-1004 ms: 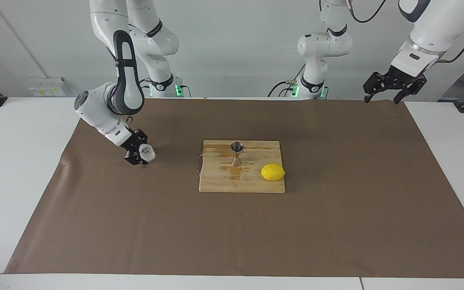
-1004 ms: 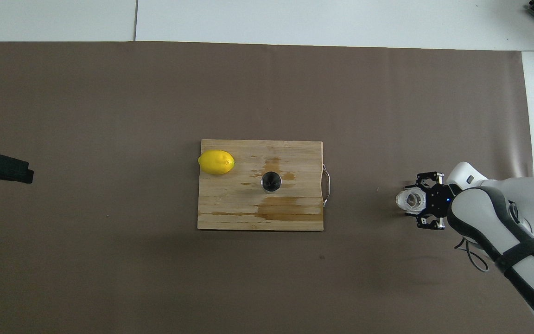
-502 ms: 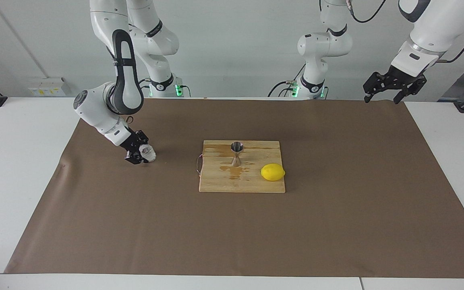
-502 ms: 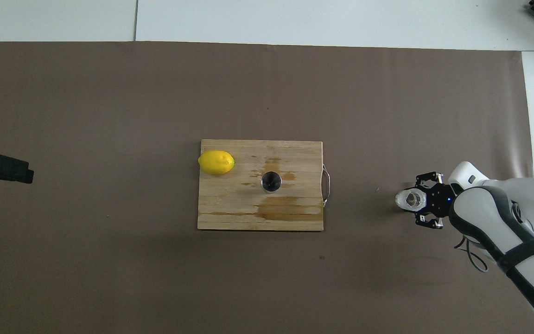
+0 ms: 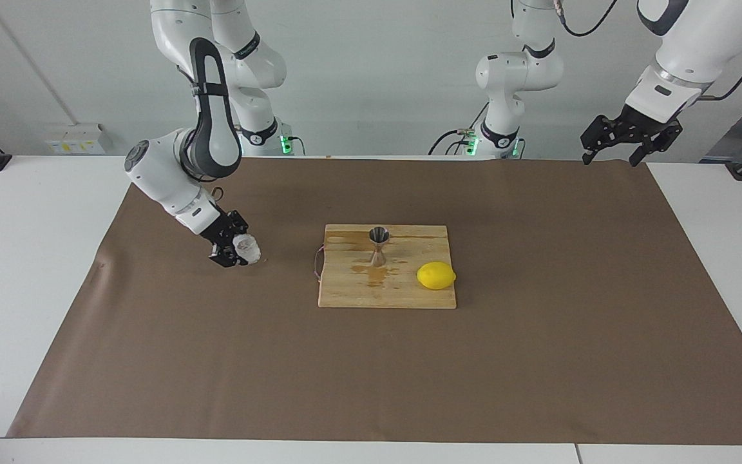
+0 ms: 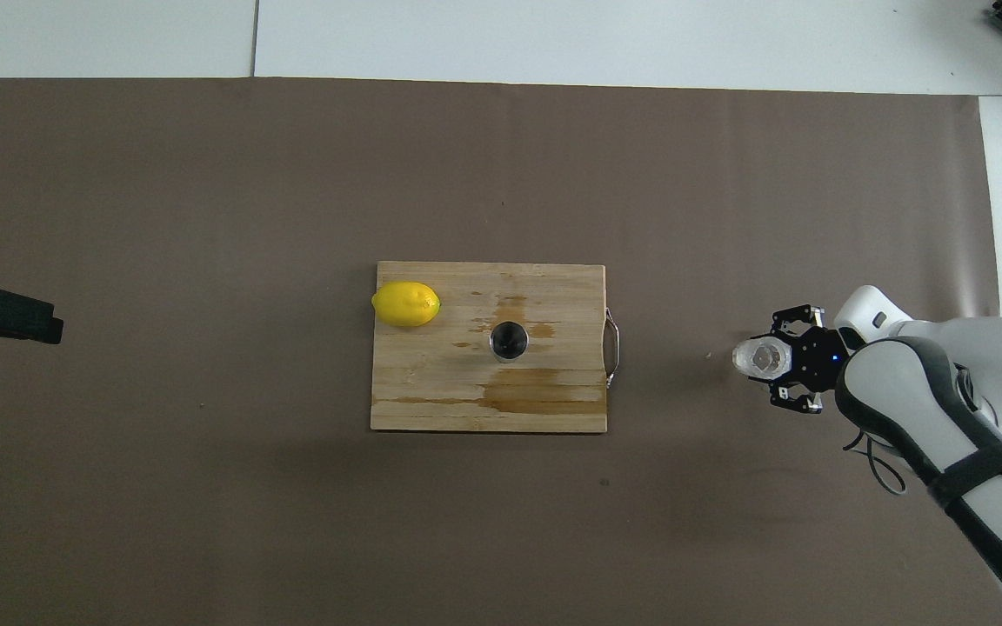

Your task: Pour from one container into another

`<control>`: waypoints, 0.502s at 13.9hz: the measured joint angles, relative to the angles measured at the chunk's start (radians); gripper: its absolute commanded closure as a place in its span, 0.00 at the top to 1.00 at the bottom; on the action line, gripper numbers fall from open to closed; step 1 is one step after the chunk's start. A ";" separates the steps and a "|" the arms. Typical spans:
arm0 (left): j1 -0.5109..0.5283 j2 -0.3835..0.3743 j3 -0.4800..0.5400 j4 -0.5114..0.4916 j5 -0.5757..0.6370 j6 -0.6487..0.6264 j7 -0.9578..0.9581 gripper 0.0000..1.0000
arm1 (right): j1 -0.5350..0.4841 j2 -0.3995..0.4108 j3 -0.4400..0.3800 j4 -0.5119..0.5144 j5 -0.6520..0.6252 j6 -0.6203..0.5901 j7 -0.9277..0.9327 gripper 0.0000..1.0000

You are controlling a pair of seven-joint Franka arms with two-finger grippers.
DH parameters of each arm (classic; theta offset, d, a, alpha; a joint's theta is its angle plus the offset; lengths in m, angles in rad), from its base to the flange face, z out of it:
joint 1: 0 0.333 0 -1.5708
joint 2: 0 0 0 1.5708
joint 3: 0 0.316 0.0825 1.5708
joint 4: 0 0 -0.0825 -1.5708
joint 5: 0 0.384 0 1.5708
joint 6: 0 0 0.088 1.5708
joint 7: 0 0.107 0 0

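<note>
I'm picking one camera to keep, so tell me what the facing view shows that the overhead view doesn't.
Only the facing view shows both arm bases, the jigger's hourglass side profile, and the whole left gripper hanging over the mat's corner. Only the overhead view looks down into the jigger's dark bowl and the glass cup's mouth. Both show the right gripper shut on the glass cup, plus the lemon on the cutting board.

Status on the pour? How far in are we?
Done: the right claw is closed on the glass cup, over the brown mat toward the right arm's end. Left: carry it to the jigger, standing upright on the cutting board beside the lemon, and tip it in. The left claw waits, raised.
</note>
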 measured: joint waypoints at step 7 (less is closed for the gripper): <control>0.000 0.000 0.000 0.000 0.000 0.000 0.000 1.00 | 0.096 -0.007 0.054 0.107 -0.116 0.000 0.339 0.04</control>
